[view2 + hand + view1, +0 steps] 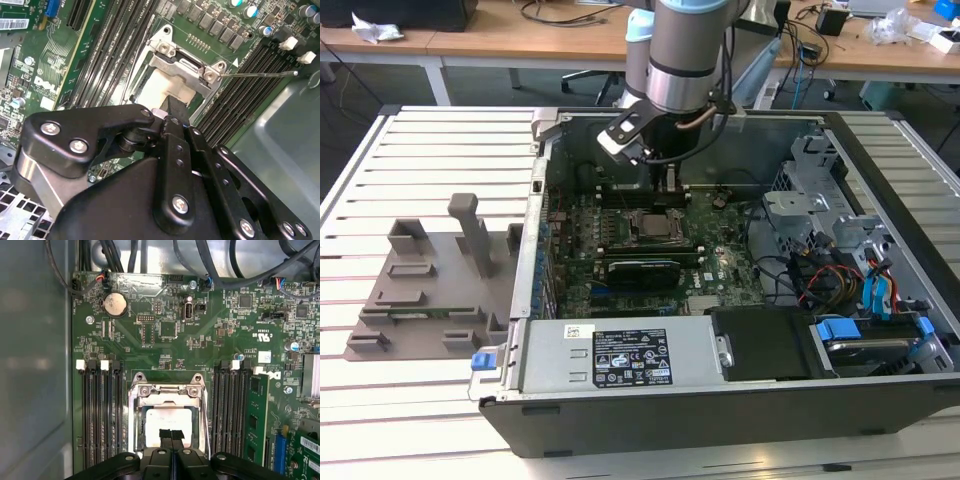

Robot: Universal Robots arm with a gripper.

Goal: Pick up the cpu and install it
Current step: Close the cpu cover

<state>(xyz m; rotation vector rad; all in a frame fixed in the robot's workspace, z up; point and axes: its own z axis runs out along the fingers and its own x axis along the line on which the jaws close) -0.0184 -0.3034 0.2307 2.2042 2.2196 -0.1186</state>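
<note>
The cpu [167, 421], a silvery-white square, lies inside the metal socket frame [167, 389] on the green motherboard; it also shows in the second wrist view as the cpu [162, 89] and in the exterior view as the cpu [650, 225]. My gripper [171, 436] hangs just above the cpu's edge, its two black fingertips pressed together with nothing between them. The exterior view has the gripper [665, 182] low inside the open computer case [880, 150], behind the socket. A thin socket lever [260, 75] sticks out sideways from the frame.
Black memory slots [102, 410] flank the socket on both sides. Cables [820, 275] and drive bays crowd the case at the exterior view's right. A grey plastic fixture [430, 270] with posts stands on the slatted table at the exterior view's left.
</note>
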